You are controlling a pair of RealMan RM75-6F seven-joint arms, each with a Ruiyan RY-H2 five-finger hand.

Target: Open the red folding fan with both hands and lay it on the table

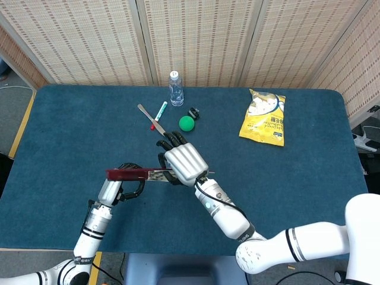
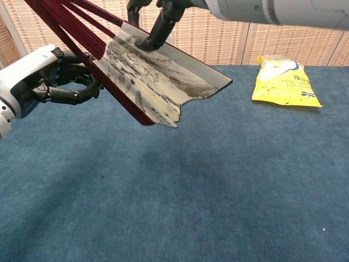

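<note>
1. Fan (image 2: 155, 76) is up in the air over the table's (image 1: 71, 142) near-left part, partly open. Chest view shows red ribs (image 2: 82, 24) running up-left and a printed paper leaf spread below them.
2. L hand (image 2: 41, 82) has its fingers curled beside the near guard, not clamped on the fan. R hand (image 1: 181, 163) pinches the far guard at the leaf's top edge, fingers (image 2: 155, 30) dark and closed on it.
3. Handling (judgement): looks light. Ribs are stiff but thin, and the paper leaf is fragile and prob tears if pulled across the folds. Lacquered ribs may be slick.
4. Best hold: outer guards only, L near the pivot, R on the outer guard; keep fingers off the paper.
5. Spread looks less than half, so it needs more swing before it's laid flat.
6. Also on the table: chip bag (image 1: 263, 117) at the far-right, ball (image 1: 186, 123) and bottle (image 1: 175, 88) at far-mid.
</note>
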